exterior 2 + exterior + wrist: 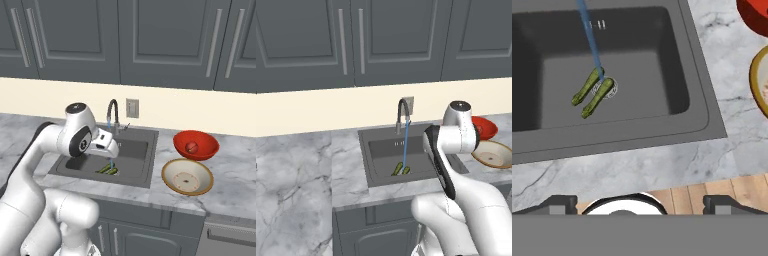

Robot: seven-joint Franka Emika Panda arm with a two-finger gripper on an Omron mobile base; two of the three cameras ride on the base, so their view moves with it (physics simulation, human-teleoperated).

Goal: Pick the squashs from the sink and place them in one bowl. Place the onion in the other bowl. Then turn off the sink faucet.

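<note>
While water runs, squashs [592, 92] in sink [699, 107], onion [191, 147] in red bowl [196, 145]

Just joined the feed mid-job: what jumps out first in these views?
The faucet is running, its thin blue stream falling onto two green squashes lying side by side on the floor of the sink. On the counter to the right, the onion already sits in the red bowl; the beige bowl in front holds no vegetable.
</note>
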